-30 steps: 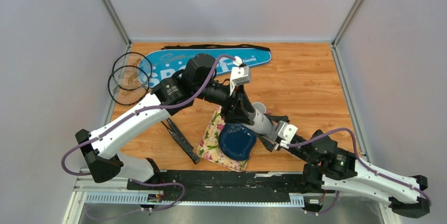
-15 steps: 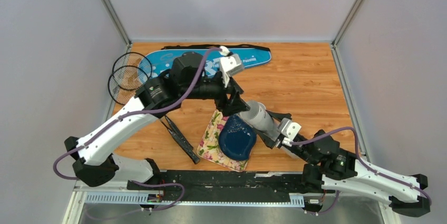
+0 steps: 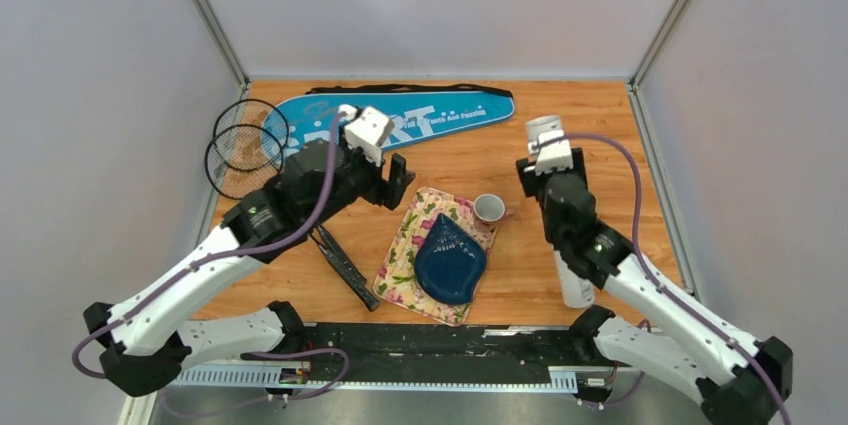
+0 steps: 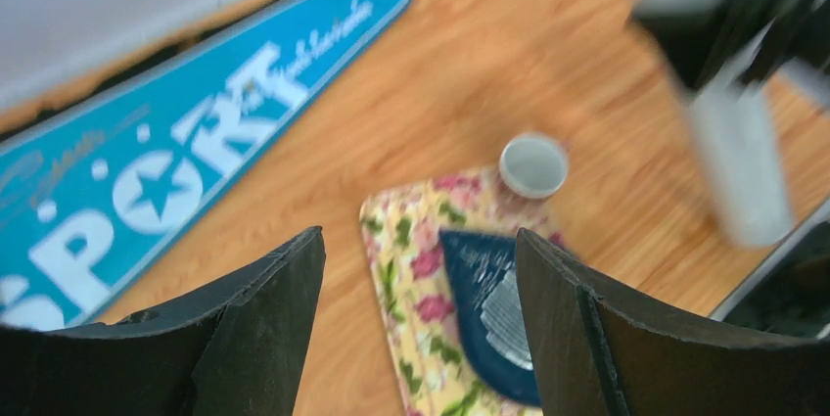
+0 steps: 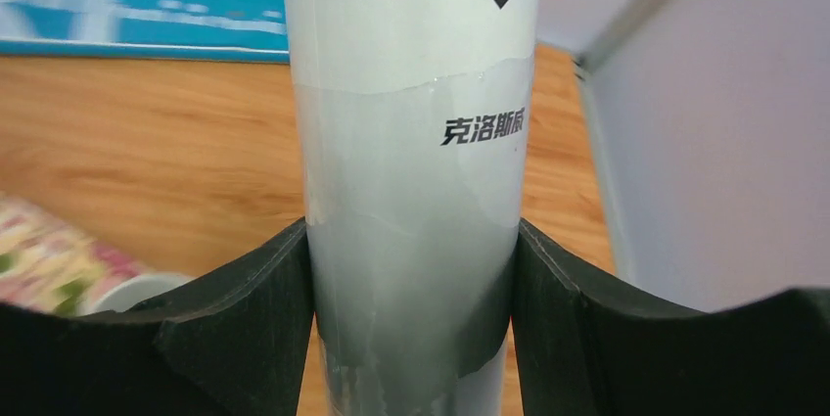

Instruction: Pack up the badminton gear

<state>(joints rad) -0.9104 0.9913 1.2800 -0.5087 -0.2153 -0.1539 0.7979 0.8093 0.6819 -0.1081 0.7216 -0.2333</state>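
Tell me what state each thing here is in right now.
left end effector, open and empty
right end effector, shut on the white tube
white tube, held, not yet packed
blue bag, lying flat
rackets, lying flat, heads overlapping
white cup, upright, at the floral cloth's corner
blue plate, resting on the floral cloth

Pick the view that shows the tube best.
Right wrist: the tube fills the frame, sharp, clamped in the right tool. Top external shows only its ends, the arm covering the middle. Left wrist shows a blurred stretch at the right edge.
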